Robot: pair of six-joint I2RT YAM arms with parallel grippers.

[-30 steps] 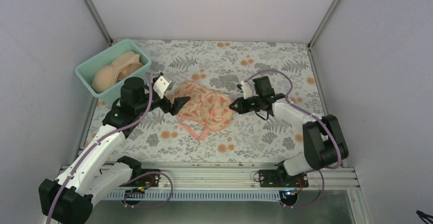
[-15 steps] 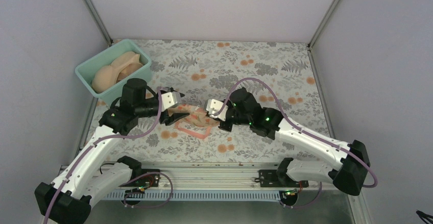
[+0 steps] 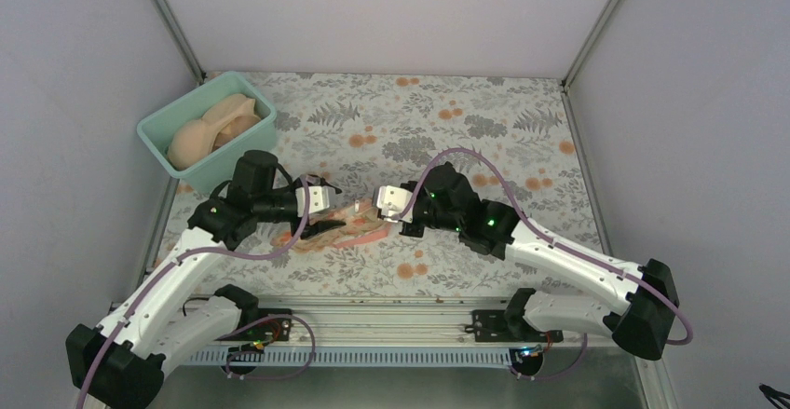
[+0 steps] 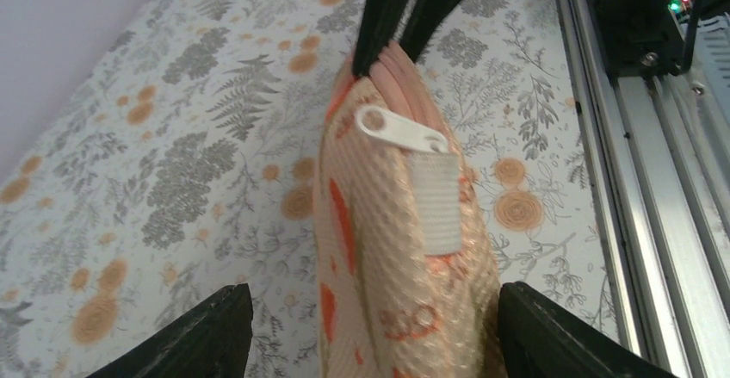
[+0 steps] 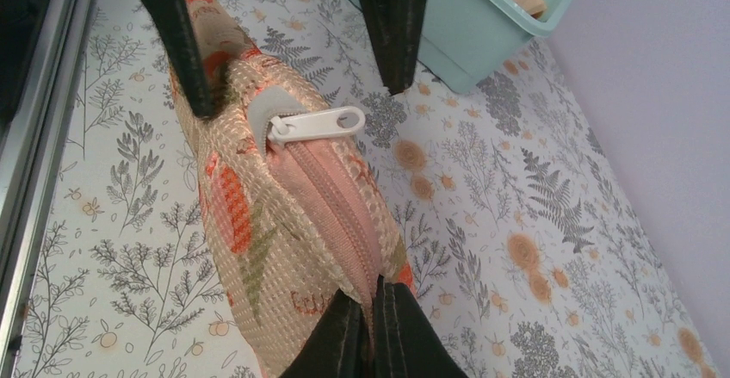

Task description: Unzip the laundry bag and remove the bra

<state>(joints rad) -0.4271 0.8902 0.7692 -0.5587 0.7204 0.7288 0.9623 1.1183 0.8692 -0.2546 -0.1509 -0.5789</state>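
The laundry bag (image 3: 352, 229), pink mesh with orange print, stands on edge between both grippers. In the left wrist view the laundry bag (image 4: 392, 249) fills the gap between my left gripper's (image 4: 374, 339) part-open fingers (image 4: 202, 335). Whether they touch it I cannot tell. The white zip pull (image 4: 400, 128) lies on its top edge, zip closed. My right gripper (image 5: 374, 331) is shut on the pink zip trim at the bag's (image 5: 267, 223) near end; the zip pull (image 5: 314, 124) sits just beyond the left fingertips (image 5: 172, 42). The bra is hidden.
A teal tub (image 3: 154, 135) holding pale peach bras (image 3: 210, 128) stands at the back left, and its corner shows in the right wrist view (image 5: 465, 25). The metal rail (image 4: 654, 189) runs along the table's near edge. White walls enclose the floral table.
The bag lay flat and spread a second ago; now it is gathered on edge. The right arm swung in from the right and pinched it. The left gripper moved toward the near edge and lower over the bag's end.
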